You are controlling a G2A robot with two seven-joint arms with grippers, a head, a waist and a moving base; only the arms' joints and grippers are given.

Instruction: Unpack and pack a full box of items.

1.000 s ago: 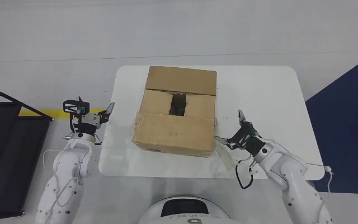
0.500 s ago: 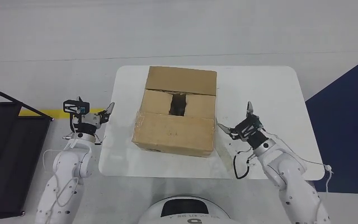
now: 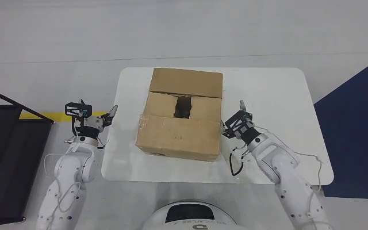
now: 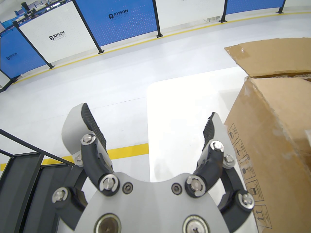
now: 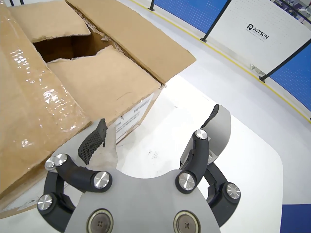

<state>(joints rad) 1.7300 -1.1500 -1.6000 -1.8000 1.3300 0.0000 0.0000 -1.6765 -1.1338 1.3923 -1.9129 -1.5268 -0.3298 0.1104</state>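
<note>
Right gripper (image 5: pixel 159 116) was spread wide, empty, beside the cardboard box (image 3: pixel 179 137); left gripper (image 4: pixel 148 110) likewise, off the table's edge.

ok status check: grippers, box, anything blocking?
Left gripper open, empty, at the table edge. Right gripper open, empty, beside the box corner. Flaps partly open, gap in the middle. Nothing blocking.

Box (image 3: pixel 179 137) on table (image 3: pixel 270 98) (left of centre)
</note>
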